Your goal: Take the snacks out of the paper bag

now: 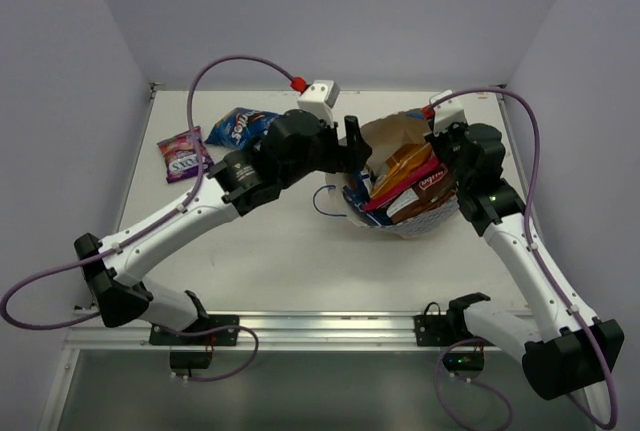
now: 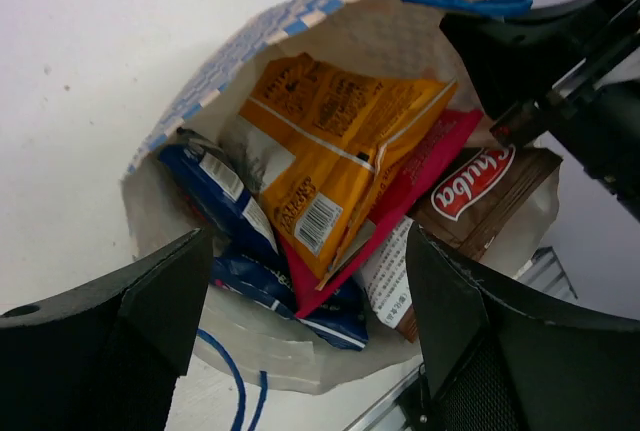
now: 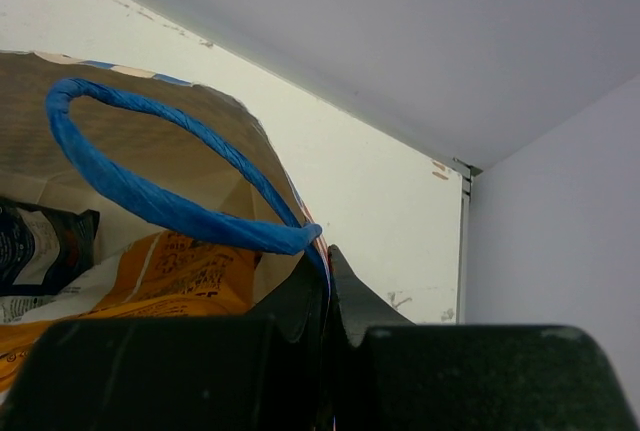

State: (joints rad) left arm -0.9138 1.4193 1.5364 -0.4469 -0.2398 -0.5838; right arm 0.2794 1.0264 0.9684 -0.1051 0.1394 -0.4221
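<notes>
Top external view: a blue-checkered paper bag [image 1: 415, 223] stands upright, right of centre on the white worktop [image 1: 290, 251], its mouth open upward. The right end effector [image 3: 328, 276] is pressed together, pinching the bag's rim beside a blue cord handle [image 3: 150, 191]. The left end effector [image 2: 308, 251] hangs spread beside the mouth. An orange-yellow packet [image 2: 340, 141] lies topmost inside; it looks light, crinkly and slippery, probably best pinched by its flat sealed edge.
</notes>
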